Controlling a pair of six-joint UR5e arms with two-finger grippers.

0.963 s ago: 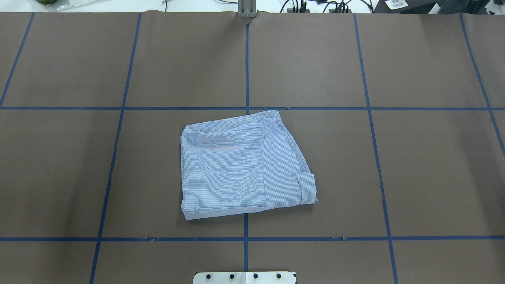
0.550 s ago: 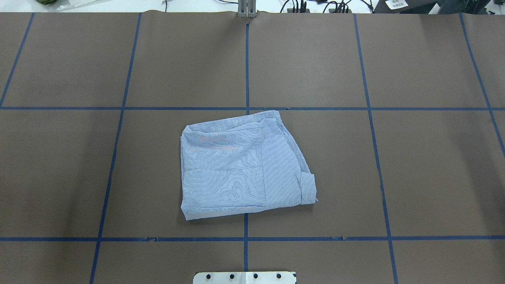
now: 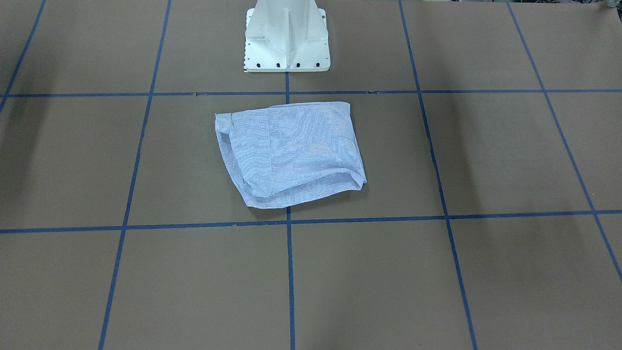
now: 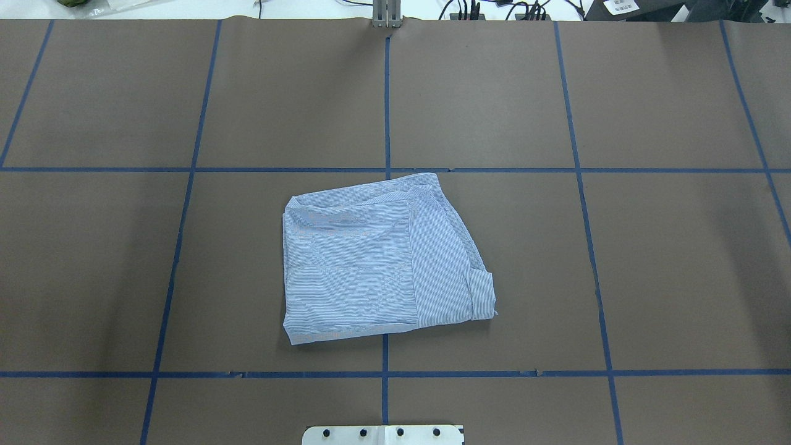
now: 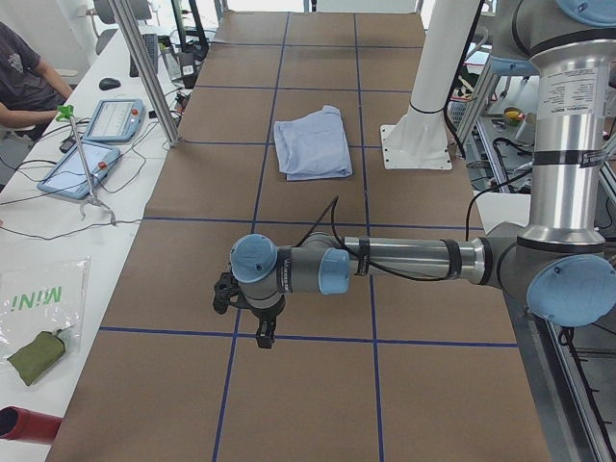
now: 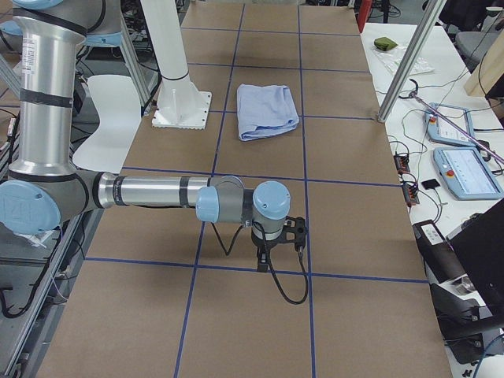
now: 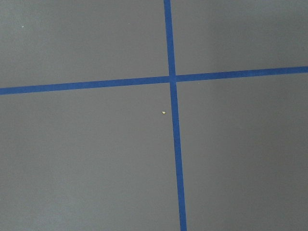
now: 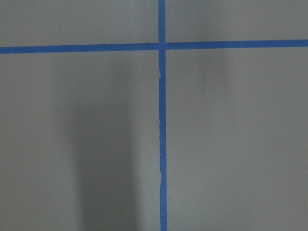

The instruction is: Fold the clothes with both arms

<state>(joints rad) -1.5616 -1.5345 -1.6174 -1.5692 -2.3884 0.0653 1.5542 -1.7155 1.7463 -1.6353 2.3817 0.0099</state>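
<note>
Shirt: The striped button-up shirt (image 4: pixel 371 266) lies in a compact, roughly rectangular bundle of several layers. It is well apart from both claws, out toward the middle of the brown surface (image 4: pixel 618 93).
Left claw: The left claw (image 5: pixel 262 329) hangs over bare surface far to one side of the shirt and touches nothing. Its wrist camera shows only a crossing of blue tape lines (image 7: pixel 171 79) below it. You cannot tell from the side view whether its fingers are apart or together.
Right claw: The right claw (image 6: pixel 262 256) hangs over bare surface far on the other side of the shirt, with another tape crossing under it. Its finger state cannot be told either.
Done: As I judge it, the main folds are made, since no sleeve or tail spreads out from the bundle.
Left: Very little. 1 far edge runs slanted and 1 corner shows a small turned-up flap, so you might square those, or accept the fold as it lies.
Arms: Neither holds any cloth. Both stand clear of the garment.
</note>
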